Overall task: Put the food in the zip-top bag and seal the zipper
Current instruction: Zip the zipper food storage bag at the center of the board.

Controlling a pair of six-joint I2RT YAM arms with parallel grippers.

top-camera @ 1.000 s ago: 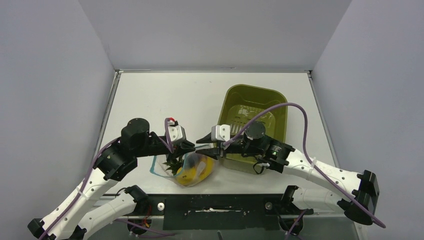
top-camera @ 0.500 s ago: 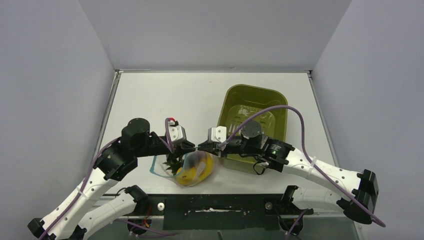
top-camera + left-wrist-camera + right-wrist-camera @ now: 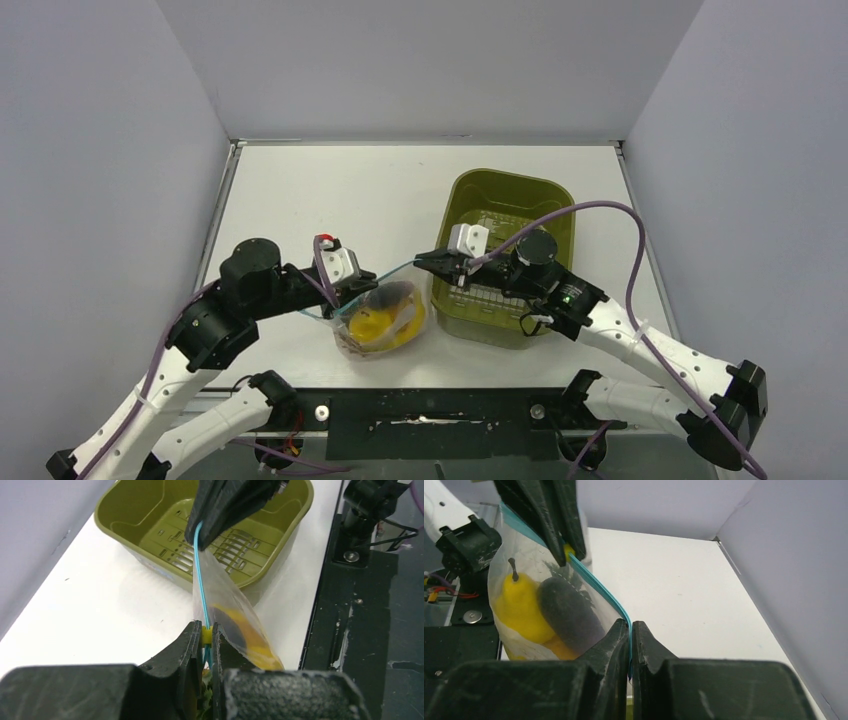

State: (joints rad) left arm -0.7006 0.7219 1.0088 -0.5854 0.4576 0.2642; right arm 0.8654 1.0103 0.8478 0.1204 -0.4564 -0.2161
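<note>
The left arm is reaching in high over the bench (image 3: 320, 190) from the near left, and the left end effector (image 3: 362, 286) is pinching shut on the zipper (image 3: 393, 271) at a small yellow tab (image 3: 206, 635). The right arm is angling in over the near rim of the green basin (image 3: 500, 200), with the right end effector (image 3: 424, 261) clamping closed on the strip's other end. Between them the zipper is stretching taut and the bag (image 3: 385, 322) is hanging beneath it just beside the basin, holding the yellow fruit (image 3: 519, 607) and a dark piece (image 3: 566, 611) inside.
</note>
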